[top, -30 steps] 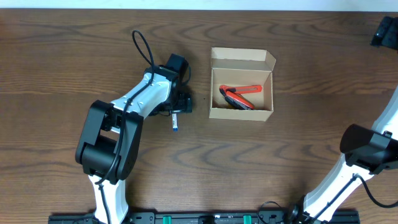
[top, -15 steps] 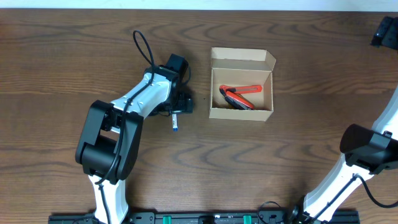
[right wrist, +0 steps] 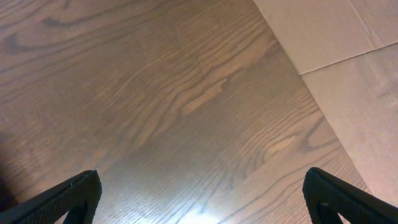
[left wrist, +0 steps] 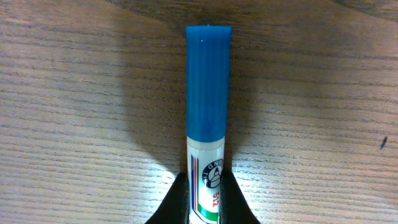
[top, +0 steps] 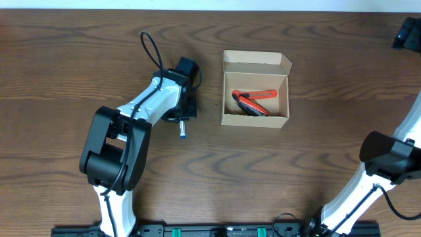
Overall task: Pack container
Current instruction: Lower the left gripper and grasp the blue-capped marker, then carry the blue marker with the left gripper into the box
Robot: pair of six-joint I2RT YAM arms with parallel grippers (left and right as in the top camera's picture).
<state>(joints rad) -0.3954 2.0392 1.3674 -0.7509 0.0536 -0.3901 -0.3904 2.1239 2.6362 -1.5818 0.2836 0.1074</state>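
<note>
A white marker with a blue cap (left wrist: 208,81) lies on the wooden table, and my left gripper (left wrist: 206,182) is shut on its barrel. From overhead the marker (top: 181,131) pokes out below the left gripper (top: 185,116), a short way left of the container (top: 255,120). The container is a small tan cardboard box standing open with its flap lid (top: 256,62) folded back. A red and black tool (top: 252,103) lies inside it. My right gripper (right wrist: 205,198) is open over bare wood near the table's far right corner (top: 408,33), holding nothing.
A black cable (top: 150,49) loops up from the left arm. In the right wrist view the table's edge runs diagonally, with pale floor (right wrist: 348,62) beyond it. The right arm's base (top: 388,158) stands at the lower right.
My left gripper has shut on the marker, which has shifted slightly to the left. The right arm and the container have not moved.
</note>
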